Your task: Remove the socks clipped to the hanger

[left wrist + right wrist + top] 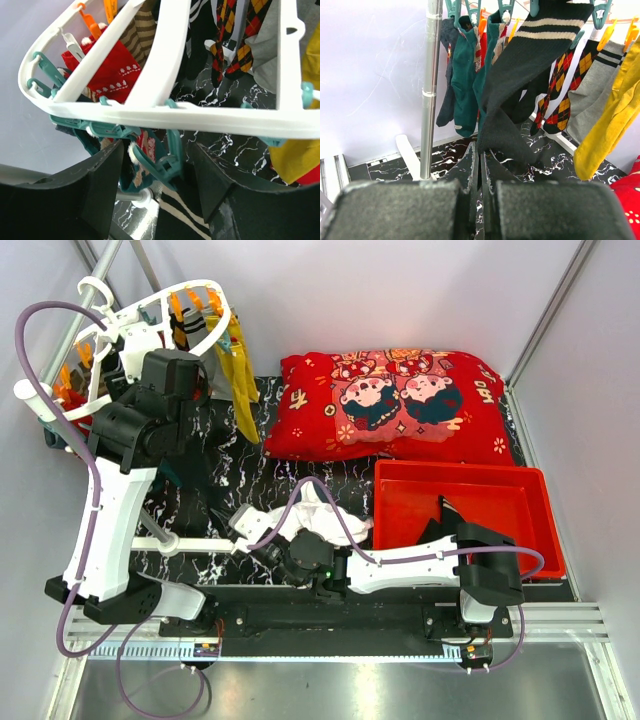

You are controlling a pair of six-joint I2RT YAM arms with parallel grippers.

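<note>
The white oval hanger (150,310) hangs at the far left, its rim crossing the left wrist view (150,107). Socks hang from its clips: red (112,70), dark teal (465,80), argyle (565,95), grey (592,90) and long mustard-yellow (610,110). My left gripper (160,160) is open just under the rim, its jaws on either side of a teal clip (170,160). My right gripper (480,150) is shut on the lower end of the black sock with white stripes (520,75), which is stretched slanting from a teal clip above.
A grey metal pole (430,90) stands left of the socks. A red patterned cushion (390,400) lies at the back. A red tray (455,468) sits at the right. A white cloth (315,510) lies beside the tray.
</note>
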